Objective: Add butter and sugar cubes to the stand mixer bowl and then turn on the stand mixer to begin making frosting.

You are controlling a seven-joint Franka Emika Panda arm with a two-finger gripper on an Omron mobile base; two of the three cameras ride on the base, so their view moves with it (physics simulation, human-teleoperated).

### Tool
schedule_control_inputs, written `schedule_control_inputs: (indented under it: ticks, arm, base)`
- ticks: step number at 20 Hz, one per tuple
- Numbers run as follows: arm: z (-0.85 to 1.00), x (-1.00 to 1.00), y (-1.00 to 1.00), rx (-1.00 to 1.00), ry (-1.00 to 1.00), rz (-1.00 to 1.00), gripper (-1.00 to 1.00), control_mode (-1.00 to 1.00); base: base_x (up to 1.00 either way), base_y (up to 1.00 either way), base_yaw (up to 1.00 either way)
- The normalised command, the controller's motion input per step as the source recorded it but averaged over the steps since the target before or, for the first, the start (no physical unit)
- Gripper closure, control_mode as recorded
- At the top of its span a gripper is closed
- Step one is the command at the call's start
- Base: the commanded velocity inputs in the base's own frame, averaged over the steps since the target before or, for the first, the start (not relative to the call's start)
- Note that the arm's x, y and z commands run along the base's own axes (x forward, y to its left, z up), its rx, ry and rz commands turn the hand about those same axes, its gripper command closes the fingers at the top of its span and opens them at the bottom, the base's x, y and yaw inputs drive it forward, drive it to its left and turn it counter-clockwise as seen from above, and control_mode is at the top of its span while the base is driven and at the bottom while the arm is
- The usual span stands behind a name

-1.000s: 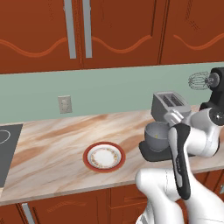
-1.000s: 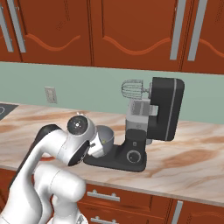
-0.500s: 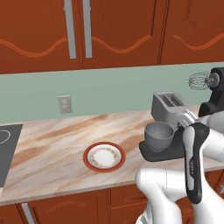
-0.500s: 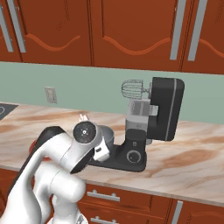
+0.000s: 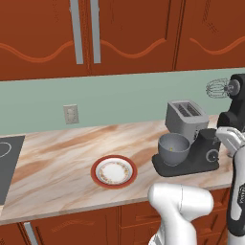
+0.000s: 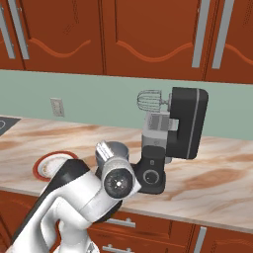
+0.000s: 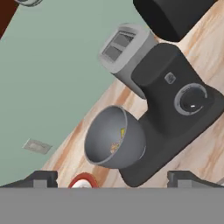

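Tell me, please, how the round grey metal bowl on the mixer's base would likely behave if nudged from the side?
The round grey metal bowl looks rigid, so it should not flex. Its tapered sides narrow to a small foot, so a high push might tip it. It merely appears to sit on the black stand mixer base, so it would probably slide or spin.

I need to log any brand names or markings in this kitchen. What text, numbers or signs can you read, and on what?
No readable text anywhere.
Mixer: a small square mark above the dial, too blurred to read.
Toaster, plate, outlet: no lettering visible.
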Motion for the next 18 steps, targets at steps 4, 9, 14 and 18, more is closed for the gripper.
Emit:
schedule_control_inputs:
  ticks: [4,9,14,18]
  arm:
    - [-0.12,0.07,-0.12,-0.07,-0.06,0.00,-1.00,-1.00]
    - [-0.08,0.00,-0.29,-0.20,-0.22,0.01,-1.00,-1.00]
    - [0.00,0.00,-0.33,-0.24,-0.23,0.00,-1.00,-1.00]
    - [0.00,-0.01,-0.54,-0.19,-0.13,0.00,-1.00,-1.00]
  base:
    - [0.00,0.00,0.00]
    - [0.00,0.00,0.00]
    - [0.00,0.00,0.00]
    - [0.00,0.00,0.00]
